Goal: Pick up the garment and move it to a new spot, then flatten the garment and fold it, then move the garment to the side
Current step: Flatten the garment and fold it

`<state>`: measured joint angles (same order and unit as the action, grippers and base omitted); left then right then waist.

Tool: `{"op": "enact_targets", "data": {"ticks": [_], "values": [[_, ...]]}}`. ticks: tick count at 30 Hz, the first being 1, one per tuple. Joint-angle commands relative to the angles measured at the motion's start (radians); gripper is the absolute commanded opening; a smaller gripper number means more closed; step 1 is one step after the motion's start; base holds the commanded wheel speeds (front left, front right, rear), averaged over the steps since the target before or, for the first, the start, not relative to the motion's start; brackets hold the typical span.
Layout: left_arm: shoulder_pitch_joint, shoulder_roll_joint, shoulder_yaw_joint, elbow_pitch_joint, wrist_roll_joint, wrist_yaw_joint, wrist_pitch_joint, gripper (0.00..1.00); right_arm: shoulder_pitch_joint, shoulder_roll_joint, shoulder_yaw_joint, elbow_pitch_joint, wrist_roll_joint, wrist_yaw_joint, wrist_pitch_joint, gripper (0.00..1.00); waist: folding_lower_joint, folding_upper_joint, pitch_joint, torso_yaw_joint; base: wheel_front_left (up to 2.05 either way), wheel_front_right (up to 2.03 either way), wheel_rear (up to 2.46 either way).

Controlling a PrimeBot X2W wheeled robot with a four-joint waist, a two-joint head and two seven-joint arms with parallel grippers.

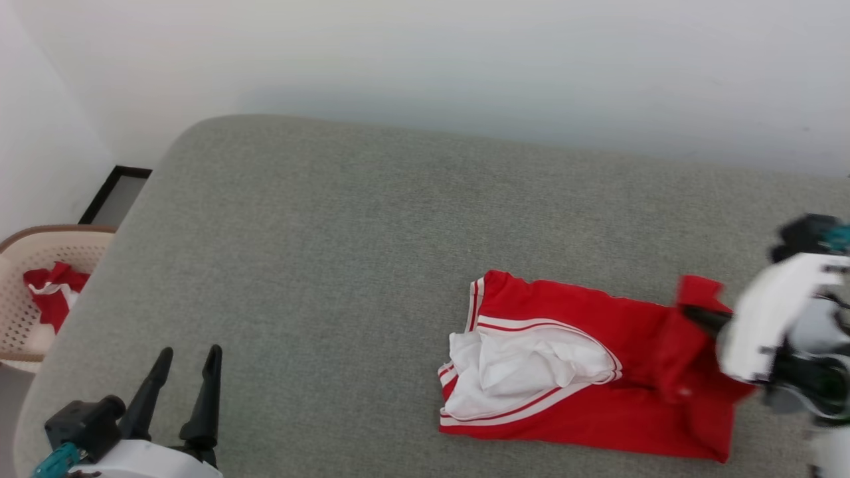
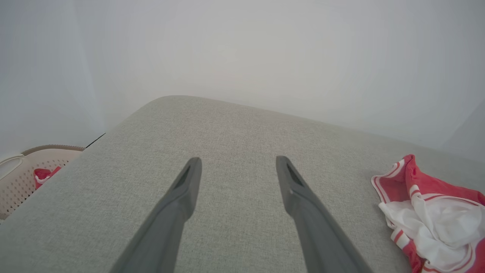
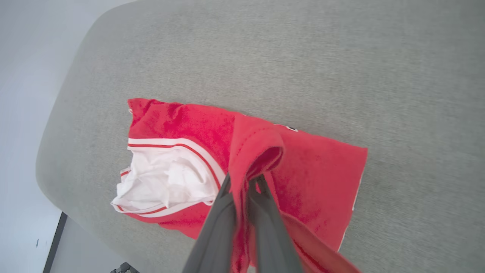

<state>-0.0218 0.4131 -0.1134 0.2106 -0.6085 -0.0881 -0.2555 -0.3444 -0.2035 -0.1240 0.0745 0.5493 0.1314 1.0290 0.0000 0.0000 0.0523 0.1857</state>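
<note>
Right gripper reaching in from the right, pinching a raised fold of jersey, left gripper spread wide over grey cushion

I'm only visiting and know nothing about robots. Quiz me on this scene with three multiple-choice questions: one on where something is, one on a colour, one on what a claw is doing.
1. Where is the beige basket?
A) on the grey padded surface
B) off that surface, beside its left edge
C) on top of the jersey

2. What colour is the lining showing inside the red jersey?
A) black
B) white
C) blue

3. What is the right claw doing?
A) standing open over bare surface
B) gripping the basket
C) shut on a fold of the jersey

Answers:
1 B: the head view shows the basket past the surface's left edge.
2 B: crumpled white cloth shows within the striped opening.
3 C: the right wrist view shows the claw pinched on red cloth.
</note>
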Motion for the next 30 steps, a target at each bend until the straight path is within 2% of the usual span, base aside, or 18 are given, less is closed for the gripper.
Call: {"op": "enact_targets", "data": {"ticks": [1,3,9,18,24,25,26,27,28,30], "values": [[-0.012,-0.005,-0.004,0.003,0.004,-0.003,-0.001,1.0,-0.028,0.036,0.044,0.009,-0.009,-0.002,-0.011,0.0,0.0,0.0,-0.005,0.013,0.0,0.0,0.0],[-0.017,-0.009,-0.013,0.008,0.006,-0.005,-0.002,1.0,-0.053,0.077,0.089,0.042,-0.024,-0.002,-0.03,0.0,0.0,0.0,-0.006,0.022,0.0,0.0,0.0],[-0.045,-0.023,-0.042,0.028,0.007,-0.014,0.0,1.0,-0.132,0.131,0.218,0.189,-0.049,-0.002,-0.131,0.0,0.0,0.0,-0.004,0.065,0.0,0.0,0.0],[-0.095,-0.043,-0.082,0.068,0.001,-0.028,-0.004,1.0,-0.235,0.152,0.339,0.436,-0.058,-0.002,-0.273,0.0,0.0,0.0,0.015,0.134,0.0,0.0,0.0],[-0.109,-0.05,-0.093,0.09,-0.006,-0.036,-0.007,1.0,-0.287,0.154,0.412,0.572,0.018,-0.002,-0.343,0.0,0.0,0.0,0.02,0.149,0.0,0.0,0.0],[-0.111,-0.049,-0.094,0.093,-0.006,-0.035,-0.007,1.0,-0.297,0.154,0.427,0.588,0.03,-0.002,-0.36,0.13,0.0,0.0,0.02,0.15,0.0,0.0,0.0],[-0.111,-0.049,-0.094,0.095,-0.006,-0.036,-0.007,1.0,-0.306,0.154,0.443,0.603,0.04,-0.002,-0.374,0.37,0.0,0.0,0.02,0.149,0.0,0.0,0.0],[-0.112,-0.048,-0.093,0.098,-0.006,-0.037,-0.007,1.0,-0.315,0.154,0.457,0.619,0.044,-0.002,-0.387,0.94,0.0,0.0,0.02,0.147,0.0,0.0,0.0],[-0.113,-0.047,-0.092,0.101,-0.006,-0.037,-0.008,1.0,-0.322,0.154,0.471,0.631,0.05,-0.002,-0.396,1.0,0.0,0.0,0.019,0.145,0.0,0.0,0.0],[-0.111,-0.043,-0.087,0.104,-0.005,-0.036,-0.008,1.0,-0.336,0.154,0.499,0.648,0.073,-0.002,-0.403,1.0,0.0,0.0,0.016,0.135,0.0,0.0,0.0]]}}
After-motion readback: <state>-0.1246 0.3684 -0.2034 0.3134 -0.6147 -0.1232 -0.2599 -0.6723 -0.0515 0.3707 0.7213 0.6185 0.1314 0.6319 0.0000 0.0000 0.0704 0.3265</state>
